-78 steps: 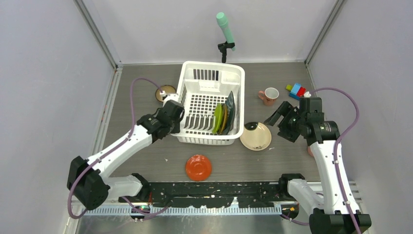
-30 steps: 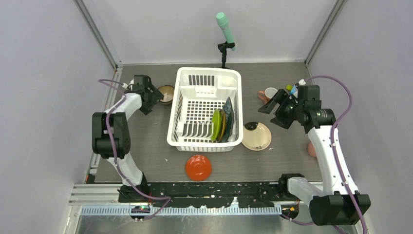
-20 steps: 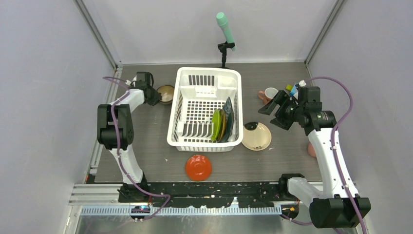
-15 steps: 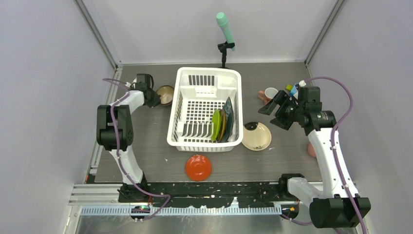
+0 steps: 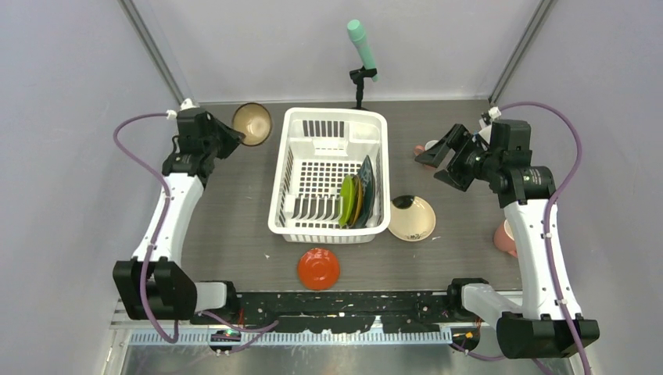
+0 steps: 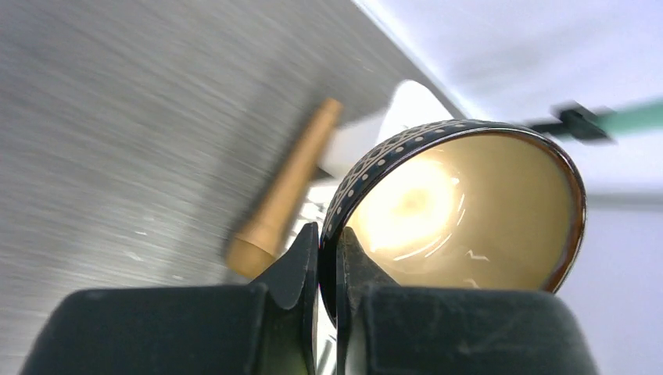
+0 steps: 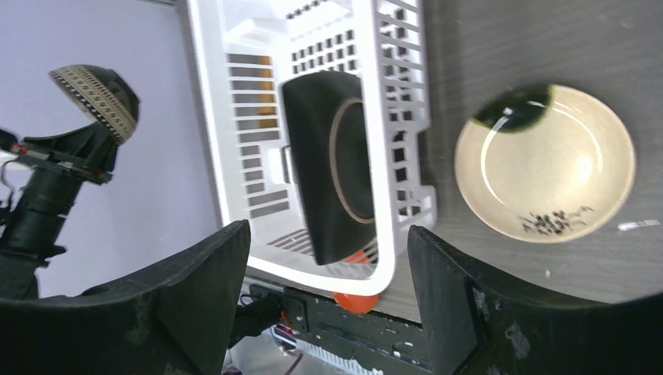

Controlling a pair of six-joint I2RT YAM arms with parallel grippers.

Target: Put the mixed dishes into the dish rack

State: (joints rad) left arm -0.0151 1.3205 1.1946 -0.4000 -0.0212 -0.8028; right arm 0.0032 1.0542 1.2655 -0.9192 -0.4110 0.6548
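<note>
Brown bowl (image 6: 461, 211), dotted lattice outside, cream inside

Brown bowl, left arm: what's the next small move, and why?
Probably swing it right, over the bare left half of the dish rack. The left gripper pinches the rim of the brown bowl, held in the air; plates occupy the rack's right.

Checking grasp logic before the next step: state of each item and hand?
Left hand: shut on small brown bowl, off table, tilted.
Right hand: open, empty.
Dish rack: holds dark teal plate, yellow plate, green plate, all on edge.
Cream plate: flat on table.
Red-orange dish: on table, outside rack.
</note>
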